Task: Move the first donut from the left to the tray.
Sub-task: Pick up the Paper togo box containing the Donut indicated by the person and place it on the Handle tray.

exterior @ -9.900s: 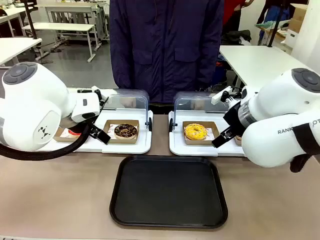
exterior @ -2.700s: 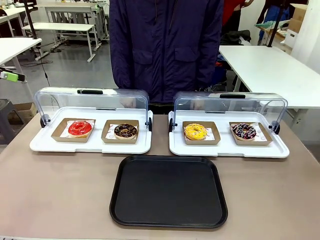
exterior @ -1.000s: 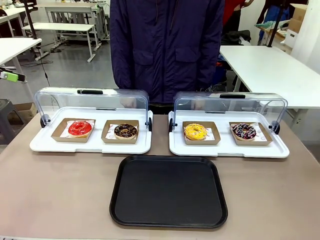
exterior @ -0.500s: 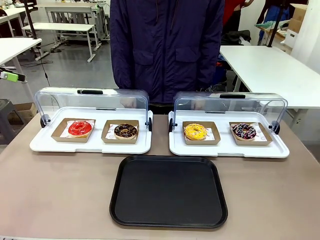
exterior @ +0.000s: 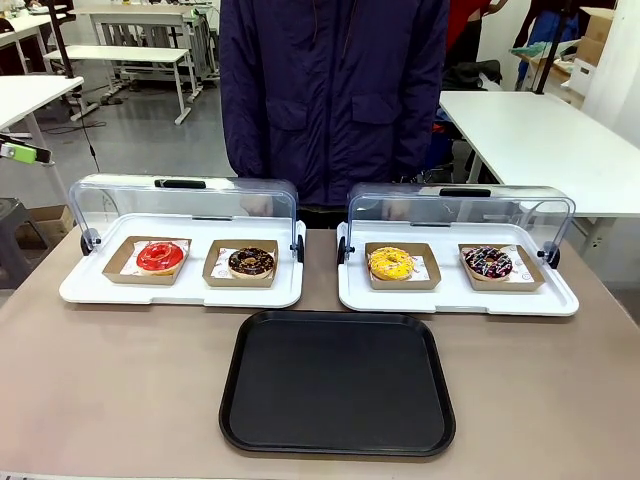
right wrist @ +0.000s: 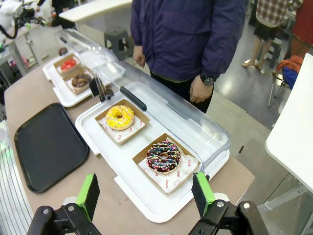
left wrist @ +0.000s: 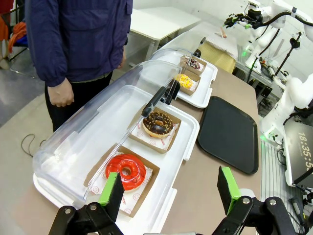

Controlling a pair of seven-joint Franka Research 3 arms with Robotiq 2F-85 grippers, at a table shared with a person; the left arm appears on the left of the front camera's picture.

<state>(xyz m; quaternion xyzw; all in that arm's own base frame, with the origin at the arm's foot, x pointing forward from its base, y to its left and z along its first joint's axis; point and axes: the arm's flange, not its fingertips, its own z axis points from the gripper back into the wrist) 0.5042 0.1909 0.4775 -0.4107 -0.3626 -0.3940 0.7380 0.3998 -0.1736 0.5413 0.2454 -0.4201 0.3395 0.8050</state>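
Red donut [exterior: 160, 257] is seated in a white lidded case [exterior: 180, 294], apart from the black tray [exterior: 338, 385] on the bench [exterior: 120, 380]. Left pincer [left wrist: 169, 188] and right pincer [right wrist: 145, 193] are held spread.

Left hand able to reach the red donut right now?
Probably yes: the left hand is open and facing the red donut, the clear lid is swung back, and nothing lies between them.
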